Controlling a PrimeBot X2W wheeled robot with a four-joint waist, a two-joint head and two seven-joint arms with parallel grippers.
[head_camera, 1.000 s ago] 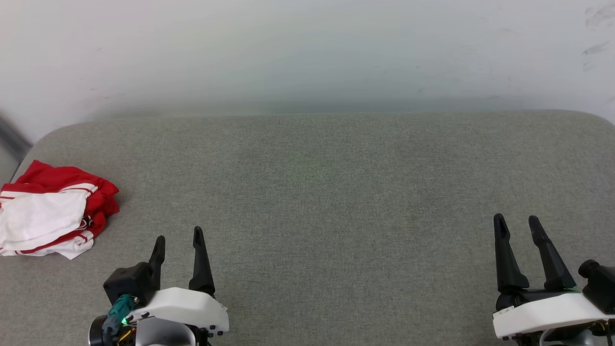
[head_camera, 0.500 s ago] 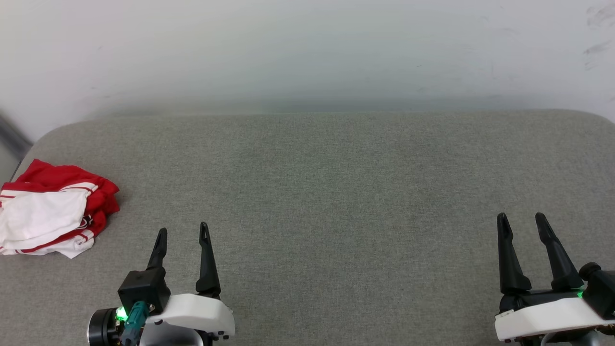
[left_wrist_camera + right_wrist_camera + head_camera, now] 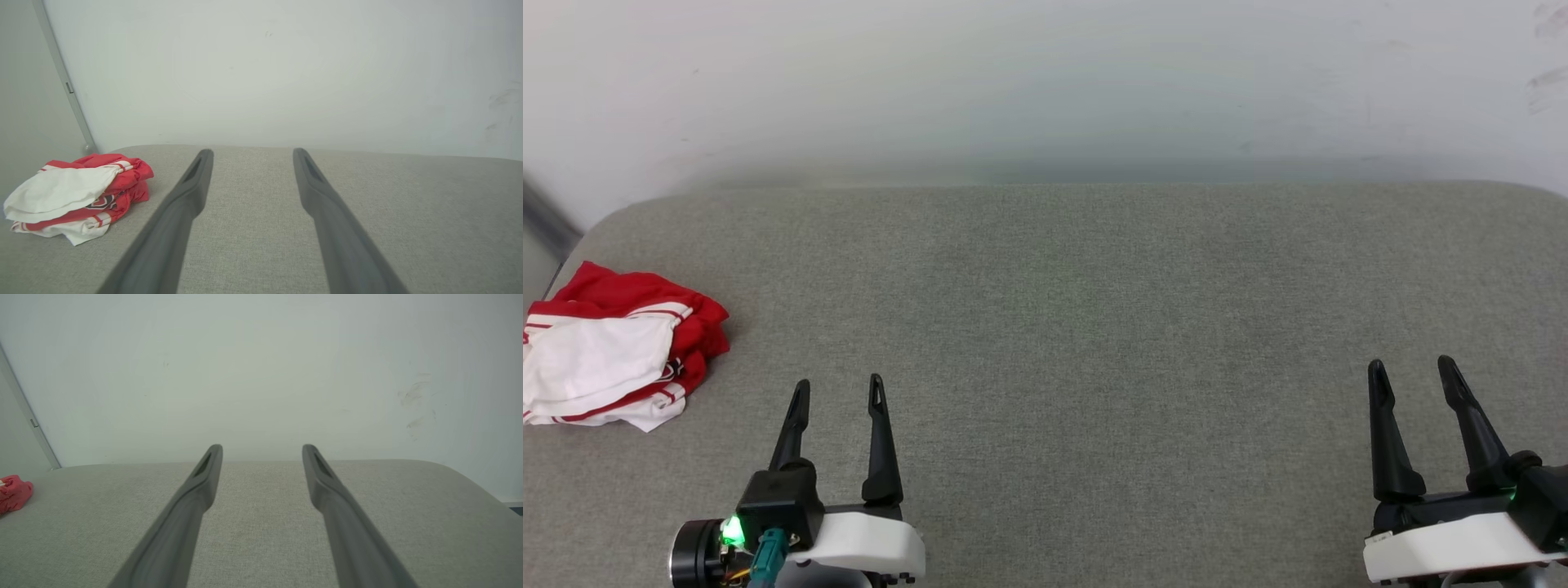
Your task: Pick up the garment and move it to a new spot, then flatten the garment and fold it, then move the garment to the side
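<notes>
Jaws parted, empty; crumpled garment (image 3: pixel 61 192), black print visible from left wrist.

no text, number, brand or label can be read here. the garment (image 3: pixel 77 196), lying well off to the left of the jaws of the left gripper (image 3: pixel 252 152), shows a scrap of black, white-outlined print (image 3: pixel 100 201) in a red fold, too crumpled to make out.
</notes>
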